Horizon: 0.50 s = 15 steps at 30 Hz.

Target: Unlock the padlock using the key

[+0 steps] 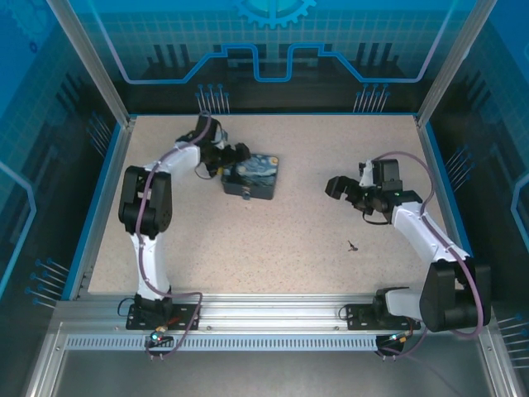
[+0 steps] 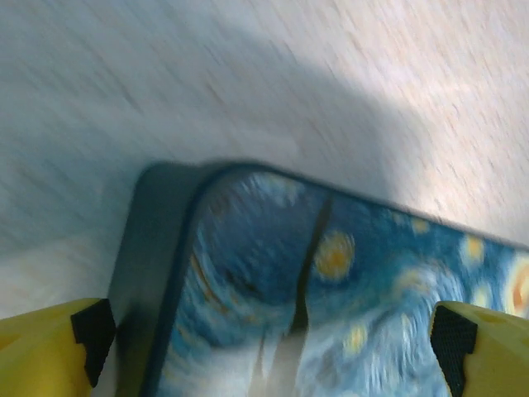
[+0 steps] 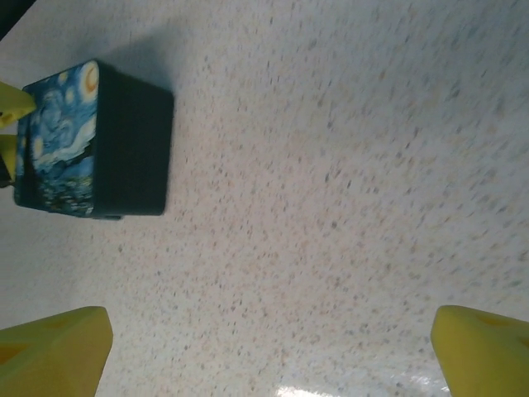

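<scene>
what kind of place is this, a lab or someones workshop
Probably a robot test cell in a lab: a speckled table walled in by metal posts and blue printed panels, with a left arm and a right arm bolted at its near edge.

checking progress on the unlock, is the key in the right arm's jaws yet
No, the key lies loose on the speckled table, apart from the open jaws of the right arm.

Tally on one speckled table point(image 1: 273, 248): one swirl-painted box point(image 1: 250, 176); one small dark key point(image 1: 352, 245); two arms, each carrying one gripper, namely left gripper point(image 1: 235, 155) and right gripper point(image 1: 347, 184).
</scene>
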### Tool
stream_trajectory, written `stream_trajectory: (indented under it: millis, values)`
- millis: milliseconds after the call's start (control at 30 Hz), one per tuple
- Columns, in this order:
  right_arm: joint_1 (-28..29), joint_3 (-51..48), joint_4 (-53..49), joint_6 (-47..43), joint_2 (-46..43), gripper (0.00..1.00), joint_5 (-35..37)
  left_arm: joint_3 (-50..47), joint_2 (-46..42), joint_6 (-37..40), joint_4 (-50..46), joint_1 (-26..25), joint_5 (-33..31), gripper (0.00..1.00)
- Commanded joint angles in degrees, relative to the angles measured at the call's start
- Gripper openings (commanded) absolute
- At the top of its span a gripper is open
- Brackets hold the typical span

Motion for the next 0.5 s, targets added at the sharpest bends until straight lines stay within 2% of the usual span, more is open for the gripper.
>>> stream_trajectory:
  millis: [0,133,233,333,467]
  values:
    - [-0.1,-2.6,3.6,2.8,-0.5,1.00,-6.9,-11.1,-9.4,-9.1,12.7,-6.4,0.3,0.99]
    - [-0.2,-3.5,4.0,2.8,0.1,1.00,-9.0,-24.7,-17.6,-17.5,21.8,-11.7,-5.3,0.99]
    - [-0.2,-2.9,4.8,3.2,1.0,1.00,-9.4,-31.2,-22.7,-20.5,24.5,-12.2,-8.3,0.99]
    - [0.1,-0.6,5.8,3.8,3.3,1.00,-8.7,-32.8,-26.1,-18.8,22.1,-12.1,-11.2,0.99]
    - [0.7,4.0,6.7,3.6,9.0,1.00,-6.8,-32.0,-26.4,-18.5,20.4,-11.9,-10.9,0.99]
